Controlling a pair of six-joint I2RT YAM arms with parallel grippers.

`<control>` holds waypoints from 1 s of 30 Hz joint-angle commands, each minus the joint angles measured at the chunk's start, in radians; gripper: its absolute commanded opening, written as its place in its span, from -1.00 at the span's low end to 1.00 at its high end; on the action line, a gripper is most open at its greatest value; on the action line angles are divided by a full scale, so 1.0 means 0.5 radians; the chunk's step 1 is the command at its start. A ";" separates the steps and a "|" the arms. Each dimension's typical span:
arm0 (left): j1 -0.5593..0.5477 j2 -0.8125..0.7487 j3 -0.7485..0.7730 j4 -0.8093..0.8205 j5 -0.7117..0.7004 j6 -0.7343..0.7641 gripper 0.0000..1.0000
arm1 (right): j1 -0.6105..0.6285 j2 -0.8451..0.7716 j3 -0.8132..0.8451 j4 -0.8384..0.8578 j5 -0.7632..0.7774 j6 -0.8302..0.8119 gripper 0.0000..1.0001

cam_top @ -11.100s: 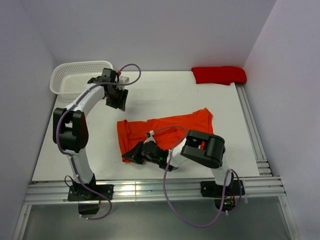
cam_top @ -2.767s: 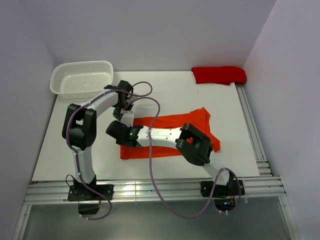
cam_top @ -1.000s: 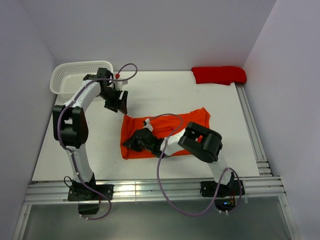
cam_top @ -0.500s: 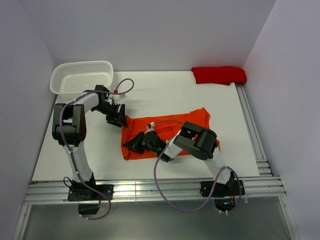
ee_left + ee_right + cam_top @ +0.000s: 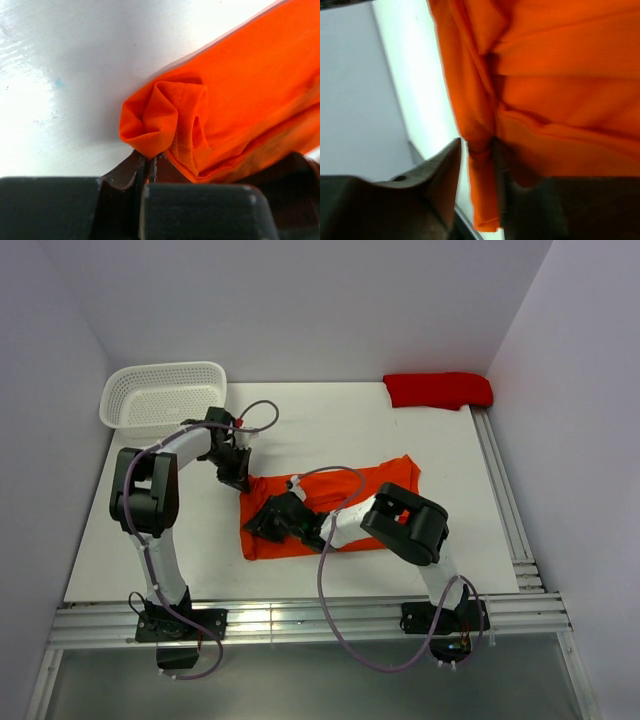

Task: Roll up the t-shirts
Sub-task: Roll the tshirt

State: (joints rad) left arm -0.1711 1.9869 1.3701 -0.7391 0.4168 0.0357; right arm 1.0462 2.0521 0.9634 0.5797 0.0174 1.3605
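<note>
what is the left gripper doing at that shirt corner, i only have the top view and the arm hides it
observer: the left gripper is shut on a bunched corner of the shirt; its wrist view shows the cloth pinched right at the tips.
operator: and the right one, has it got cloth too
observer: yes, the right gripper is partly open around a narrow fold along the shirt's edge, seen from its own wrist camera.
operator: is the left corner flat or crumpled
observer: crumpled, curled into a small wad with a stitched hem showing. i can't tell whether it is off the table.
</note>
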 commanded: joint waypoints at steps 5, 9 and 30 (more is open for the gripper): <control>-0.155 -0.127 0.055 -0.053 -0.450 -0.028 -0.99 | 0.129 -0.153 0.316 -1.247 0.498 -0.310 -0.03; -0.195 -0.130 0.088 -0.089 -0.505 -0.038 -0.99 | 0.196 -0.196 0.539 -1.616 0.673 -0.340 0.01; -0.342 -0.044 0.260 -0.224 -0.594 -0.148 -0.99 | 0.288 0.289 1.567 -2.267 1.116 -0.610 0.00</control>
State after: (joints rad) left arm -0.3309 1.9625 1.4532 -0.8352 0.1287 -0.0154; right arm 1.1816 2.1536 1.6699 -0.4881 0.5076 1.0828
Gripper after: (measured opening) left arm 0.033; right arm 0.501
